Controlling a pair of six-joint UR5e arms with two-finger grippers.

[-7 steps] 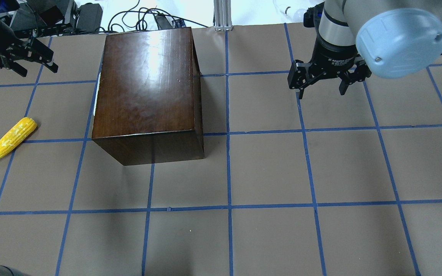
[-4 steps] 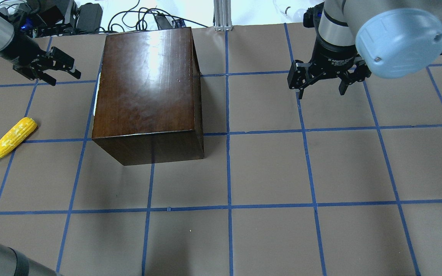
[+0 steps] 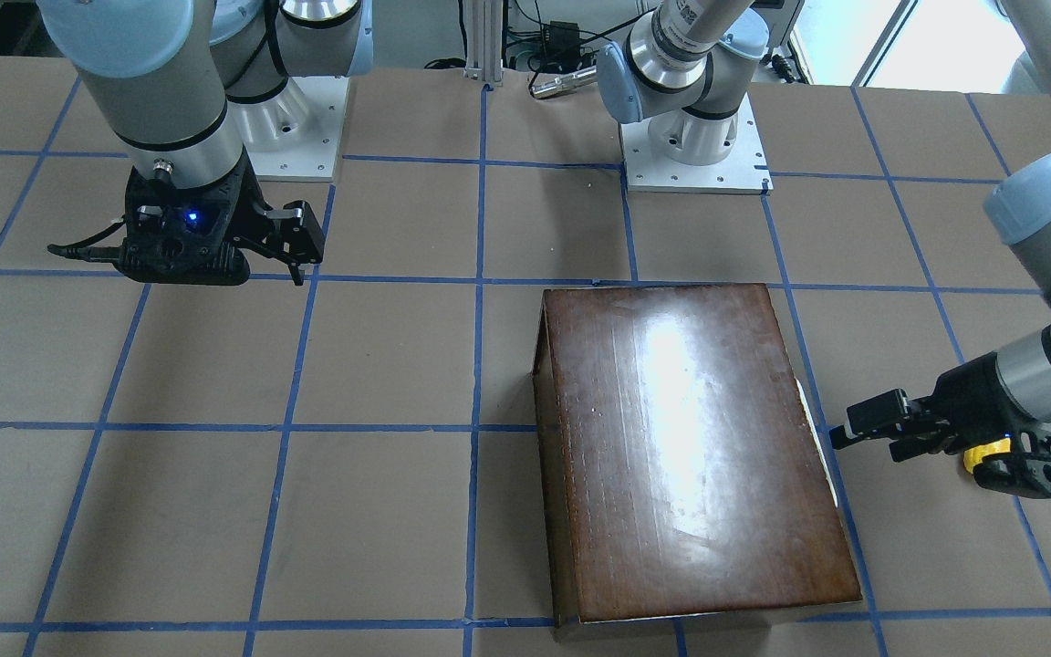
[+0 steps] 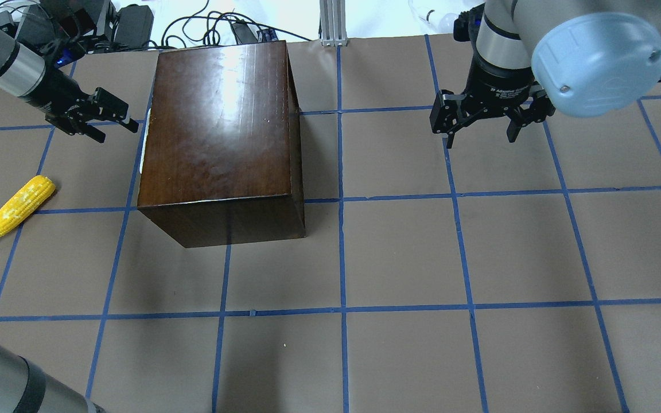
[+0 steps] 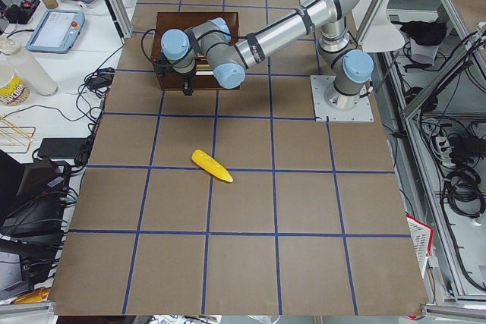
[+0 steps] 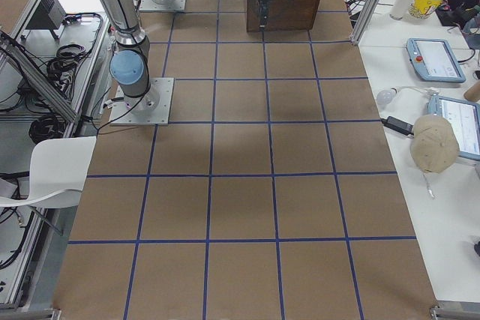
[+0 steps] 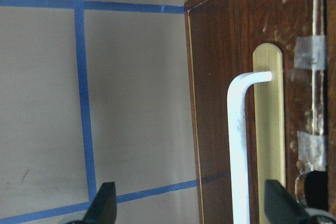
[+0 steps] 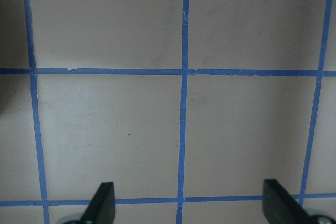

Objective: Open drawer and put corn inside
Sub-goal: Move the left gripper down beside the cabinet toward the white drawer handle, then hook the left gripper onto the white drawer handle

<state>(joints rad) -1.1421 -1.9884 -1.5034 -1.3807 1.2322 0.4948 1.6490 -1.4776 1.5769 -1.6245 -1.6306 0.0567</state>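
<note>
- The left claw is spread wide. It holds nothing. It hangs just beside the box, at the box's 9 o'clock side in the overhead view.
- The wrist view shows the white handle of the drawer between the two claw tips, a bit toward 3 o'clock. The claw is not touching it yet.
- The drawer looks shut, with its dark front flat against the box.
- The step in hand, I think, is reaching for the handle. Next the claw should slide in around the white bar, pinch it, and pull straight out toward 9 o'clock.
- The right claw is spread too and empty. It hangs over the bench, well apart from the box, near its 3 o'clock.
- The corn lies on the bench at about 8 o'clock from the box, with its point toward 7 o'clock. Nothing touches it.
- Count: two claws, one box, one drawer, one handle, one corn.
</note>
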